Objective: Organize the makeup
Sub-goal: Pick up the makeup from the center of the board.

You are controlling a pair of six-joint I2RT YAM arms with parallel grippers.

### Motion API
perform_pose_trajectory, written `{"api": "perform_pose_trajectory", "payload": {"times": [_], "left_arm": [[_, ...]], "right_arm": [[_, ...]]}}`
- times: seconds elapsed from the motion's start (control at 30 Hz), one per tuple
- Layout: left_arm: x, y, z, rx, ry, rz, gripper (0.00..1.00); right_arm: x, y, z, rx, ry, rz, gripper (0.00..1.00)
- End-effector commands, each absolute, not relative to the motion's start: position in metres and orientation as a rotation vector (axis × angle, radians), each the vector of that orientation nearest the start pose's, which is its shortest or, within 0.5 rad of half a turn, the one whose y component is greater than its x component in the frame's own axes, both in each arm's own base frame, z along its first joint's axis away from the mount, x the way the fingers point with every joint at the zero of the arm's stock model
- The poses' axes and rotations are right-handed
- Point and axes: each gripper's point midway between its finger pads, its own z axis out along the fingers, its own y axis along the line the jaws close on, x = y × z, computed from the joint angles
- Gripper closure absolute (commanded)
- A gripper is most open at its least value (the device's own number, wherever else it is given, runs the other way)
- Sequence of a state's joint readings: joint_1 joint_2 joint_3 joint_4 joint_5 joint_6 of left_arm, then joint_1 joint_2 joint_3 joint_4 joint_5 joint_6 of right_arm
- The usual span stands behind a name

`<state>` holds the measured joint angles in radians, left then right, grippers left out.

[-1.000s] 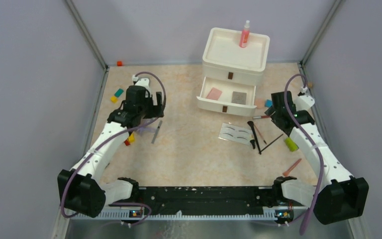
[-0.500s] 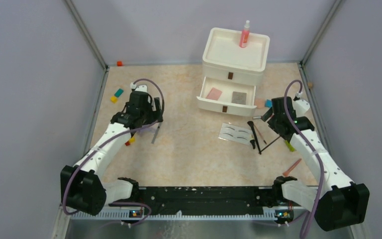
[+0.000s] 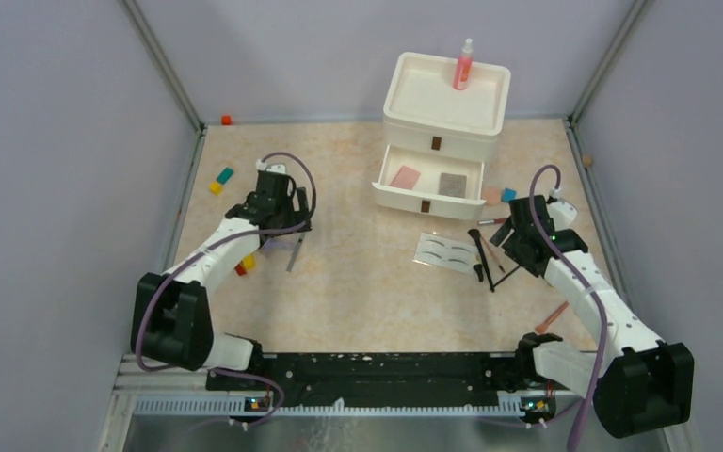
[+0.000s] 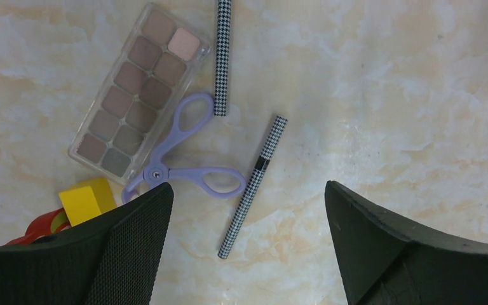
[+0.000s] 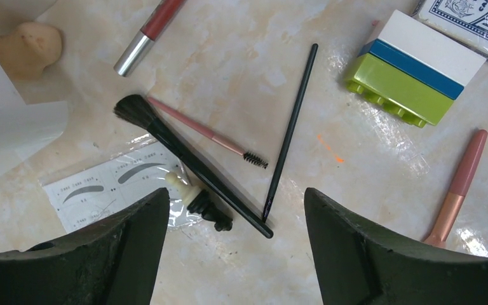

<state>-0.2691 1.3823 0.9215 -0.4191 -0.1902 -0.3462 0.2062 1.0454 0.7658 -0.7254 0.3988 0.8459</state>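
Saw white drawer unit [image 3: 442, 104] at far centre, lower drawer pulled out, pink spray bottle [image 3: 463, 64] upright on top. Found left gripper [image 4: 244, 190] spread wide by eyeshadow palette [image 4: 138, 89], holding nothing. Found right gripper [image 5: 235, 194] likewise spread over black brush [image 5: 184, 159], bristles pointing far. Noted houndstooth pencil [image 3: 297, 250] at left, lying near-to-far.

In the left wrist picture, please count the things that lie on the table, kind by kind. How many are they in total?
Eyeshadow palette: 1
Checked pencils: 2
Purple scissors: 1
Yellow block: 1
Red thing, partly hidden: 1
Total: 6
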Motion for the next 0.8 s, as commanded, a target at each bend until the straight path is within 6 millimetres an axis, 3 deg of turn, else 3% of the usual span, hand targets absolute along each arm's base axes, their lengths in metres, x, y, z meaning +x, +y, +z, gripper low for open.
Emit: {"api": "perform_pose_trajectory", "payload": {"times": [0.0, 0.3, 0.53, 0.57, 0.77], "left_arm": [[0.368, -0.063, 0.112, -0.233, 2.346, -0.066, 0.06], [0.404, 0.003, 0.107, -0.402, 2.312, 0.01, 0.1], [0.432, 0.005, 0.083, -0.342, 2.377, 0.001, 0.09], [0.434, 0.015, 0.078, -0.368, 2.388, 0.015, 0.09], [0.436, 0.018, 0.06, -0.35, 2.442, 0.003, 0.1]], "right_arm": [[0.257, 0.016, 0.117, 0.854, 2.289, -0.031, 0.24], [0.273, 0.03, 0.122, 0.75, 2.317, 0.042, 0.25], [0.281, 0.038, 0.115, 0.684, 2.393, 0.048, 0.25], [0.281, 0.038, 0.114, 0.669, 2.408, 0.047, 0.25], [0.278, 0.038, 0.114, 0.63, 2.404, 0.05, 0.25]]}}
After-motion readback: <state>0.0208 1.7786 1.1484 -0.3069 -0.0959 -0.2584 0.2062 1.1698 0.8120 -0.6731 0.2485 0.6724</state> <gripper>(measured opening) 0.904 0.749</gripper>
